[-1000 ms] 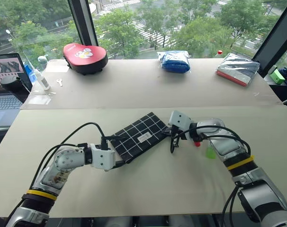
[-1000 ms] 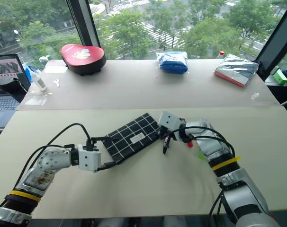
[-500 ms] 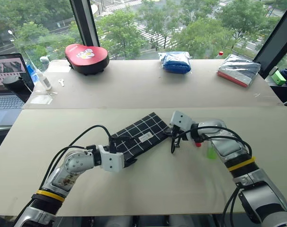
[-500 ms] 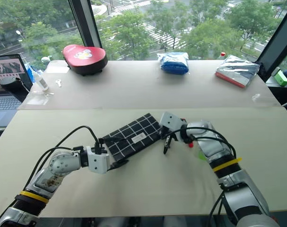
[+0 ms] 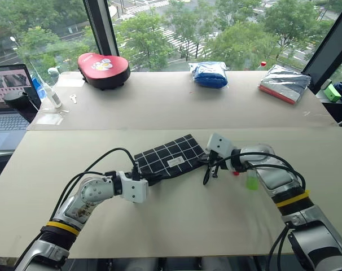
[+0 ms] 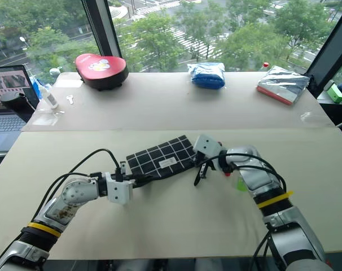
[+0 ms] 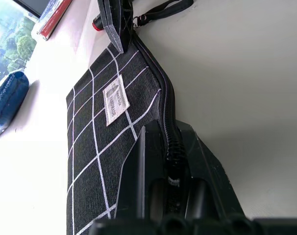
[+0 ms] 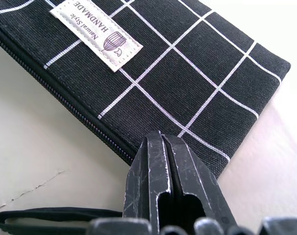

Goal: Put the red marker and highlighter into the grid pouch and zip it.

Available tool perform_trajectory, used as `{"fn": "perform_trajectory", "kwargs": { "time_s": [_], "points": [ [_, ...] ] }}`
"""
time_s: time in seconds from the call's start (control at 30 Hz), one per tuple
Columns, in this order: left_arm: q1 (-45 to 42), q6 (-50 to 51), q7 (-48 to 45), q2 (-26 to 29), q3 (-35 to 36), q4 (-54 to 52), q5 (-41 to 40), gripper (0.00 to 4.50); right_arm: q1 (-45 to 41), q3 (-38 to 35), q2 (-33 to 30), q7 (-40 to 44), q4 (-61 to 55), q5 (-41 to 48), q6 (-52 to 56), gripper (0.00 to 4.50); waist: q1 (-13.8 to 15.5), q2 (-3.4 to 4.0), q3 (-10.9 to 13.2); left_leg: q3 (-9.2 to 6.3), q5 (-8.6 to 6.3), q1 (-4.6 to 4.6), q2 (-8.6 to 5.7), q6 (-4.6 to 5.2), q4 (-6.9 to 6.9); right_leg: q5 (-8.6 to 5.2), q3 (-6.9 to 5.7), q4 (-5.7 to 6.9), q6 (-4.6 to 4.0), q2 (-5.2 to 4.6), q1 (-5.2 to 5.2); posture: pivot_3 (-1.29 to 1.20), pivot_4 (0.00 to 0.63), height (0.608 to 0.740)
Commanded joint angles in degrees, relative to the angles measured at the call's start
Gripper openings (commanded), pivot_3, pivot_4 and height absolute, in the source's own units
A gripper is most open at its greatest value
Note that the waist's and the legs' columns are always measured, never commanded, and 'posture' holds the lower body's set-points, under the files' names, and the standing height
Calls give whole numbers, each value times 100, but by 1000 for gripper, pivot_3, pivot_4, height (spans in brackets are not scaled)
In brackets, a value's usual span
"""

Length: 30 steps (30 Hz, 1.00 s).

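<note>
Pinching grid pouch [image 7: 97, 147] edge, left gripper [image 7: 169, 161] closed.

Pale table [image 5: 176, 226] before treetop windows [image 5: 159, 28]

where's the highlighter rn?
Head views: the highlighter lies on the near table on the robot's right, just beyond the right forearm, next to the red marker and right of the grid pouch.
</note>
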Motion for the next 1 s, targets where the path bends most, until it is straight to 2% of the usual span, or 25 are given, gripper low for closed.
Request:
{"fn": "perform_trajectory", "kwargs": {
  "time_s": [0.03,0.17,0.33,0.5,0.63,0.83,1.0],
  "points": [
    [106,321,-181,37,-40,-33,-206,4,-92,-532,279,-248,227,442,718,295,-7,0,0,0,0,0,0,0,0,0,0,0,0,0,0,0,150,740],
    [238,465,-331,102,33,-101,-456,0,-422,-1320,488,-546,265,1006,1456,1471,-56,1,0,0,1,-15,2,0,0,1,8,4,-1,2,-3,0,150,740],
    [283,720,-211,-17,212,-257,-726,0,-316,-2079,159,-290,-394,2002,2664,3180,-58,2,0,-3,8,-51,1,-13,-6,2,5,1,-3,2,-33,0,150,740],
    [218,1299,-25,-362,405,-544,-1110,0,-123,-2546,-337,-206,-738,2440,2934,3180,-53,0,1,-2,-2,-67,0,3,-2,1,4,-6,-2,0,-37,0,150,740],
    [65,2064,199,-826,615,-951,-1613,0,45,-2221,-541,-477,-970,2187,2773,3180,-55,-2,2,-1,-7,-67,0,12,1,1,3,-4,-1,0,-36,0,150,740],
    [-75,2526,189,-941,820,-1220,-1919,0,-192,-1762,45,-1219,-504,1779,2487,3180,-113,-3,3,1,7,-66,3,-12,-1,1,7,1,-2,2,-39,0,150,740],
    [51,2481,100,-877,888,-1216,-1932,0,-426,-1625,196,-1360,-204,1623,2303,3180,-101,-2,3,2,21,-71,-2,-33,0,1,9,-3,-2,0,-40,0,150,740]
  ]
}}
